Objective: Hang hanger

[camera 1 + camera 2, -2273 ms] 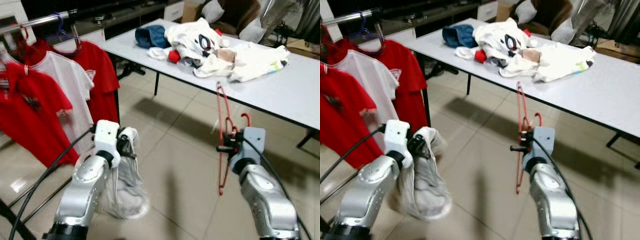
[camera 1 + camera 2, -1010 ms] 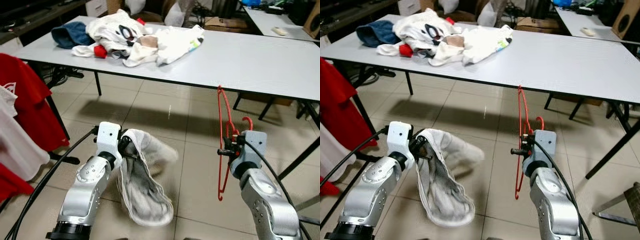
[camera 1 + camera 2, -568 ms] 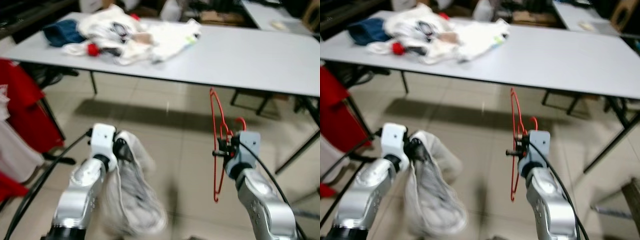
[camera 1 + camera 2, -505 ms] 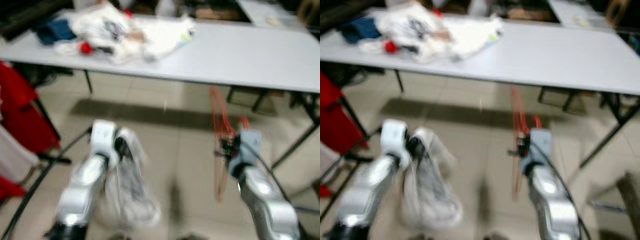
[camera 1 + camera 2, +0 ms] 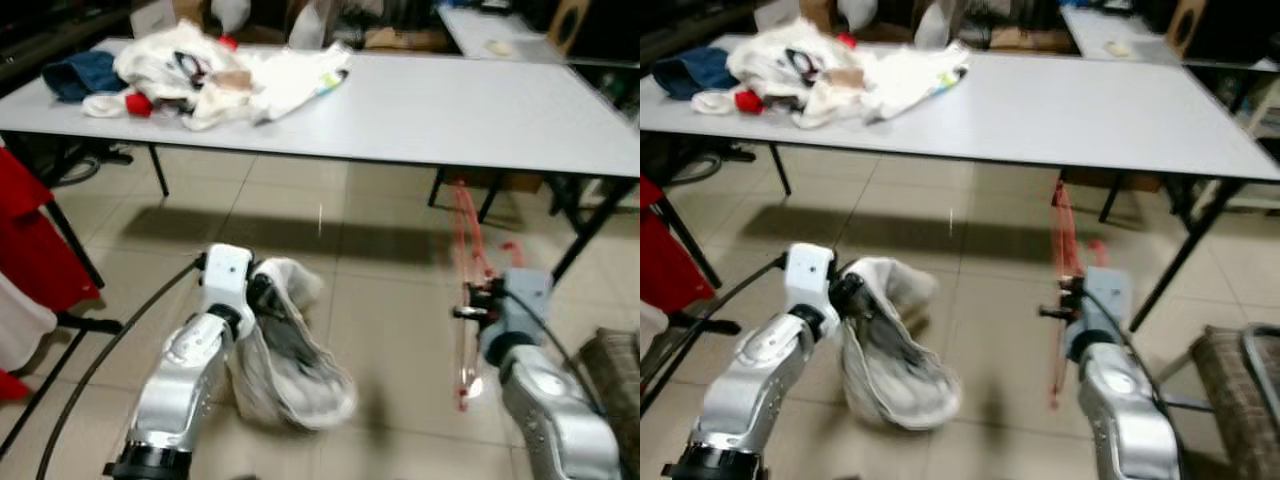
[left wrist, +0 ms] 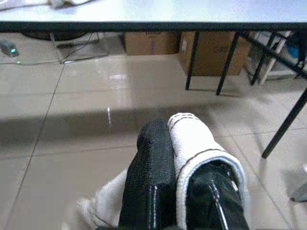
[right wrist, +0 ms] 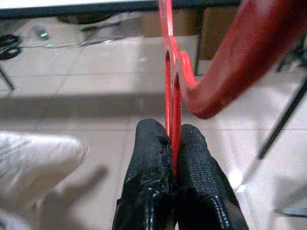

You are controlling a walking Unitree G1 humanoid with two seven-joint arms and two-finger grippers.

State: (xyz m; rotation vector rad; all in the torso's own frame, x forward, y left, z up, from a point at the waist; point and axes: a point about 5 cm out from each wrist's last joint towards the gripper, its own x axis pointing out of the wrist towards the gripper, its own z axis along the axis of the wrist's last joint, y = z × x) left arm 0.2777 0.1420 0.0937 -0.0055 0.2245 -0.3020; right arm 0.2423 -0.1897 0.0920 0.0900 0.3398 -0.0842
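My right gripper (image 5: 470,312) is shut on a thin red hanger (image 5: 1065,240), held upright over the tiled floor in front of the table. In the right wrist view the hanger's wire (image 7: 169,72) is pinched between the two black fingertips (image 7: 149,143), with its hook (image 7: 249,52) curving up beside them. My left gripper (image 5: 258,290) is shut on a white garment (image 5: 290,365) that hangs down in a loose bundle. The cloth (image 6: 194,139) wraps over one finger in the left wrist view.
A long white table (image 5: 450,110) spans the view ahead, with a pile of clothes (image 5: 210,70) at its left end. Red shirts (image 5: 30,250) hang at the far left edge. A woven seat (image 5: 615,370) stands at the right. Cardboard boxes (image 6: 153,43) sit under the table.
The camera has swung right, so the shirts on the rack have slid to the left edge. Both grippers keep their holds; the garment has swung and the hanger has tilted a little.
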